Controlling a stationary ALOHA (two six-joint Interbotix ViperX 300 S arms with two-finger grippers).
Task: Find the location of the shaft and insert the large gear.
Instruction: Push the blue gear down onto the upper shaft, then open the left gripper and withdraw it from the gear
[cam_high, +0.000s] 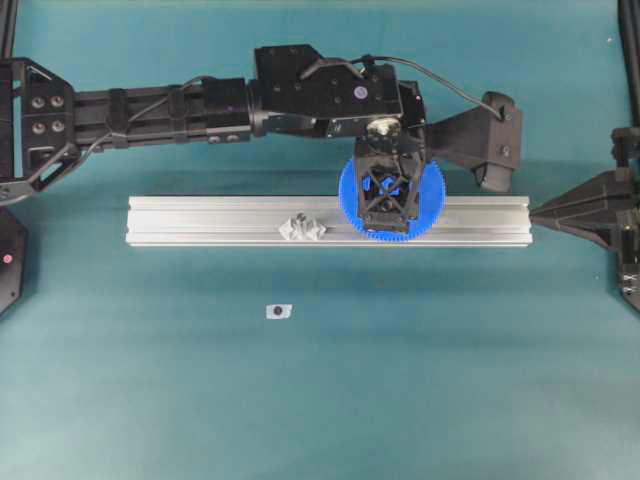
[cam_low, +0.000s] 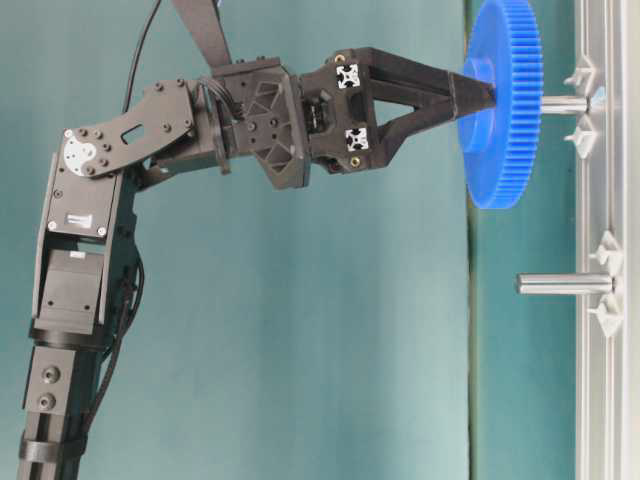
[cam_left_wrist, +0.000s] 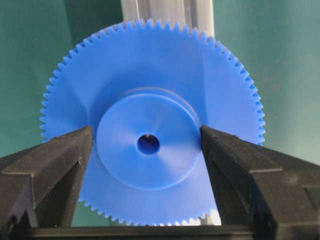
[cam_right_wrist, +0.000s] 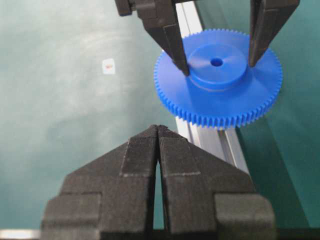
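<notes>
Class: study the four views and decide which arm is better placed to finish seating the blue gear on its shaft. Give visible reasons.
Left. Its pincer brackets the large gear's hub, and the gear sits on the shaft. The right pincer is shut, empty and off to the side.

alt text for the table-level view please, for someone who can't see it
The left gripper has its fingers around the hub of the large gear, which sits on the shaft projecting from an aluminium rail. A second, bare peg projects from the rail lower in the picture.
</notes>
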